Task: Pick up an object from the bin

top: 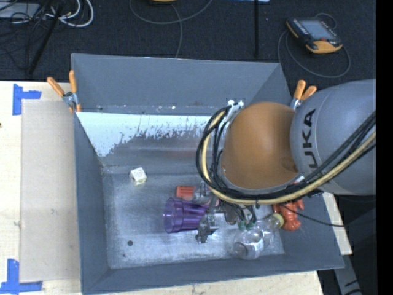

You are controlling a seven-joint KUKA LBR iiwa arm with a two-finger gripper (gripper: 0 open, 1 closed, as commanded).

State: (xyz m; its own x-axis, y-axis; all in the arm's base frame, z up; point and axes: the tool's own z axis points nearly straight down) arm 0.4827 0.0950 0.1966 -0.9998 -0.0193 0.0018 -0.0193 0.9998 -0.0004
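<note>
Only readable text: black capitals "UKA", part of the KUKA brand, on the grey arm housing (325, 134) over the right rim of the bin (184, 85). Letters run sideways along the housing, and the first letter isn't fully visible. White die (138, 176) in the bin's left half: pips too small to count.
</note>
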